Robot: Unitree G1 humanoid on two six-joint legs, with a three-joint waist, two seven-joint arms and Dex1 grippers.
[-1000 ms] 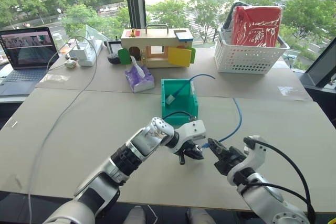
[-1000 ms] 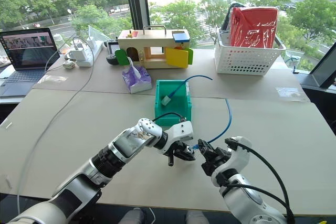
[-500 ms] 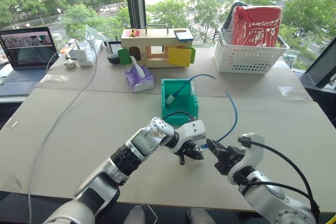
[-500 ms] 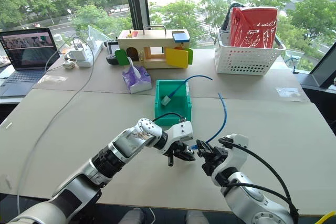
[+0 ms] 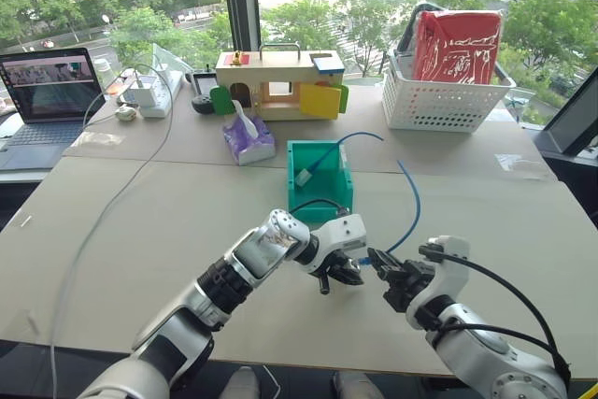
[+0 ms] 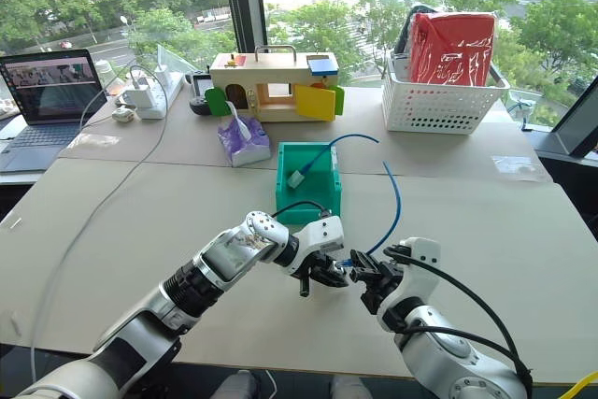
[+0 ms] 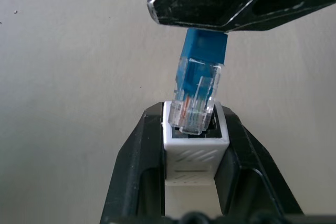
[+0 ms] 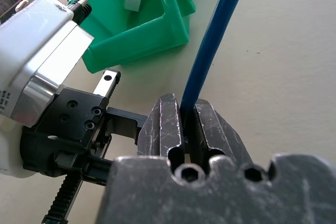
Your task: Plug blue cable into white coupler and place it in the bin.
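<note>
My left gripper (image 5: 348, 273) is shut on the white coupler (image 7: 195, 145), a small white block with its socket facing out between the black fingers. My right gripper (image 5: 378, 263) is shut on the blue cable (image 5: 414, 203) just behind its clear plug (image 7: 198, 98). The plug's tip sits in the mouth of the coupler's socket, slightly tilted, with most of the plug outside. From the right gripper the cable arcs up and back over the table. The teal bin (image 5: 297, 195) stands just beyond both grippers.
Inside the bin lies another blue cable (image 5: 327, 151) with a white block on its end. Behind stand a wooden toy house (image 5: 280, 81), a purple tissue pack (image 5: 248, 142) and a white lattice basket (image 5: 439, 105). A laptop (image 5: 47, 91) and long grey cord (image 5: 103, 221) are at left.
The right wrist has rolled a little, and the free length of the blue cable has swung up and toward the bin. The left gripper has stayed put.
</note>
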